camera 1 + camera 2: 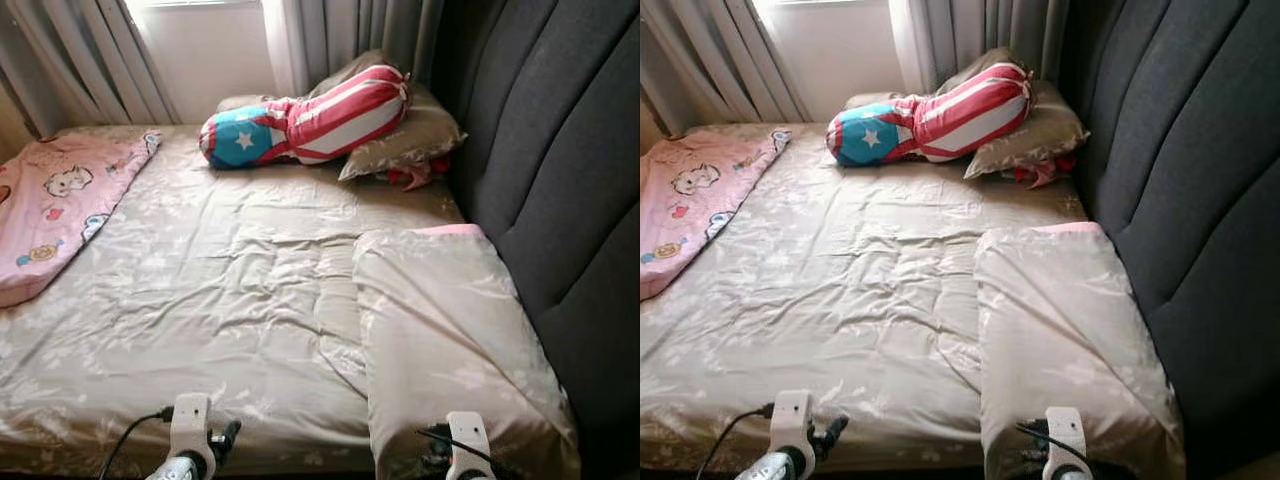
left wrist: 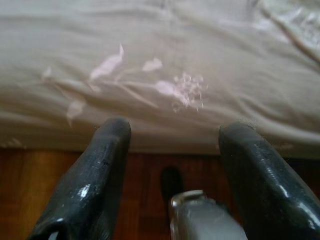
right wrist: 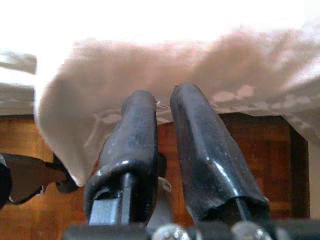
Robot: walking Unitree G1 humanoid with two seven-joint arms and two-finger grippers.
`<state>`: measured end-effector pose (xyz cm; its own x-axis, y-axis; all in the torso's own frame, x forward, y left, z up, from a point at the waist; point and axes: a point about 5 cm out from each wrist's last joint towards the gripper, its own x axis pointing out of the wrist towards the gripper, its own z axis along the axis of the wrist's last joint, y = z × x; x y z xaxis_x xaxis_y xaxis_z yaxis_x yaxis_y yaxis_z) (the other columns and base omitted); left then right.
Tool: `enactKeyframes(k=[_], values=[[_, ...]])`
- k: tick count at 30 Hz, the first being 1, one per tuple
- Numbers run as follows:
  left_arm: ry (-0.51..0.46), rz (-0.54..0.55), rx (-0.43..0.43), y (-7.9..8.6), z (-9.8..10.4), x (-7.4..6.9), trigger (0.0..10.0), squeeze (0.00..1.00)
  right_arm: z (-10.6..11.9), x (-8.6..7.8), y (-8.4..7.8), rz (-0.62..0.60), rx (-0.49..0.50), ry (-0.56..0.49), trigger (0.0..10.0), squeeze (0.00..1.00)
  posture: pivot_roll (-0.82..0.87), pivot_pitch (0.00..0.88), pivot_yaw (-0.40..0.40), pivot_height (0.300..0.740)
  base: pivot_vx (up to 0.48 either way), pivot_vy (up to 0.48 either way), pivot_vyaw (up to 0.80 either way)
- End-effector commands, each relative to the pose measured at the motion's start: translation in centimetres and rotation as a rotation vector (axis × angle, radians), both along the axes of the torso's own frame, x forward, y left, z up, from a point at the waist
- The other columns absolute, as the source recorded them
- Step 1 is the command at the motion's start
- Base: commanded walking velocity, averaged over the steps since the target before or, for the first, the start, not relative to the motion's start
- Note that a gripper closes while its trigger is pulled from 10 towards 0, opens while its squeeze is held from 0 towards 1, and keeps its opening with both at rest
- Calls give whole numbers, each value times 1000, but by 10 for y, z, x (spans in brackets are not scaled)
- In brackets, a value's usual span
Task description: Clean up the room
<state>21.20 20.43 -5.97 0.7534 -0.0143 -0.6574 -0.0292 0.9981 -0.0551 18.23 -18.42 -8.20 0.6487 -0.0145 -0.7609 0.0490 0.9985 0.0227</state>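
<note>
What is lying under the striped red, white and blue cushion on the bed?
The striped cushion lies across a beige pillow, by the dark headboard. Something red shows under that pillow's edge; what it is cannot be seen. The pillow's middle is covered.

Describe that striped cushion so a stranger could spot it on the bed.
Look to the far end of the bed, near the curtains. The bolster leans on a beige pillow; only it has red-and-white stripes and a blue end bearing a white star.
</note>
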Motion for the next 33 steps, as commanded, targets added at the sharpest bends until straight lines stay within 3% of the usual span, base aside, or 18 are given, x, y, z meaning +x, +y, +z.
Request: enactKeyframes(k=[1,6,13,22,33], values=[[47,-15,30,3,-4,-5,10000,0,-7,-13,1,-61,10,55,10000,0,-17,0,30,740,0,0,0],[70,18,27,6,-8,-13,10000,0,-9,-17,4,-157,50,52,10000,0,-18,0,22,740,0,0,0],[138,104,15,10,-17,-28,10000,0,-9,-16,9,-92,44,47,10000,0,-25,0,14,740,0,0,0],[170,113,15,9,-21,-35,10000,0,-10,-19,7,-111,56,56,10000,0,-21,0,16,740,0,438,800],[168,114,34,13,-20,-34,10000,0,-13,-24,8,-121,66,86,10000,0,-8,0,22,740,0,480,0]])
